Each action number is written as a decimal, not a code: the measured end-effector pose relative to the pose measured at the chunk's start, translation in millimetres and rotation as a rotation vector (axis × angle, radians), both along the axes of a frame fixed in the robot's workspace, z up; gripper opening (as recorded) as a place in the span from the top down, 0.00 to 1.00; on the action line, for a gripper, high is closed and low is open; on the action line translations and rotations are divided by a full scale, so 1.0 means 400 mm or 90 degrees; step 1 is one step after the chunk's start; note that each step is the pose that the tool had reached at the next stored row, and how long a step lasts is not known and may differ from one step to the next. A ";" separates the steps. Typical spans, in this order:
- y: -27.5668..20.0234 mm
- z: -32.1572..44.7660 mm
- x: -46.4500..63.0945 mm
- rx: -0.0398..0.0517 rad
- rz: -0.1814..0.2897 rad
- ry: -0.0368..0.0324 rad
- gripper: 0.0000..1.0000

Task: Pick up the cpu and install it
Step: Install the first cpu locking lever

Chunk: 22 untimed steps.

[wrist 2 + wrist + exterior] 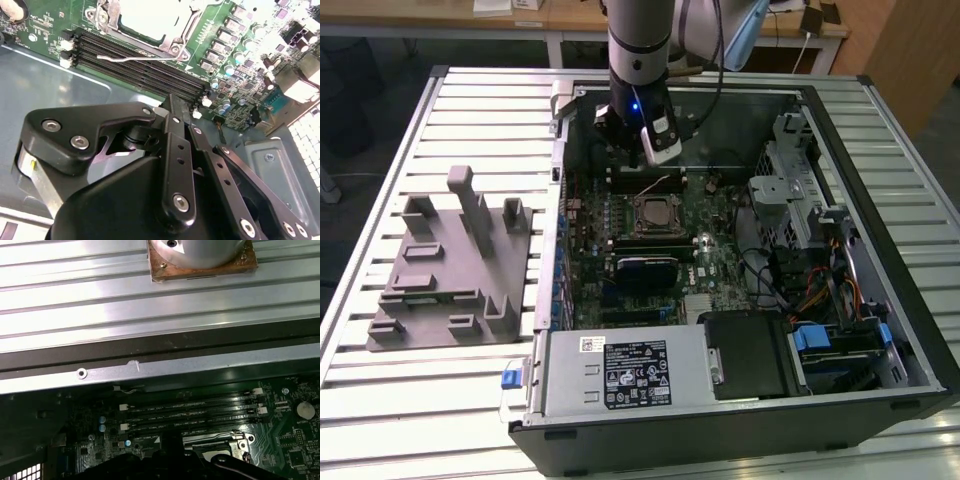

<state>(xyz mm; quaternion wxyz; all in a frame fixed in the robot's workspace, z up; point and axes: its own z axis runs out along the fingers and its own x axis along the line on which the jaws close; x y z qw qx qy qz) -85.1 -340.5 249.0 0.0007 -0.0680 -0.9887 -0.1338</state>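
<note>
The cpu [653,213] lies flat in the motherboard socket inside the open computer case; its pale silver top [145,20] shows within the metal socket frame in the second wrist view. A thin wire lever [137,57] lies beside the socket along the memory slots. My gripper [628,152] hangs above the board just behind the socket, over the memory slots [145,67]. Its black fingers [176,145] stand pressed together with nothing between them. It does not touch the cpu.
The case wall [558,200] and its top rim [150,367] border the board. A grey plastic fixture block [450,260] stands on the slatted table at the exterior view's left. Drive cages and cables [810,230] sit at the right, the power supply [630,370] in front.
</note>
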 end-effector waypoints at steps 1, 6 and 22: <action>0.000 0.000 0.000 -0.0015 -0.002 0.0000 0.89; 0.000 0.000 0.000 -0.0261 -0.027 -0.0118 0.89; 0.000 -0.017 0.001 -0.0411 -0.087 -0.0656 0.89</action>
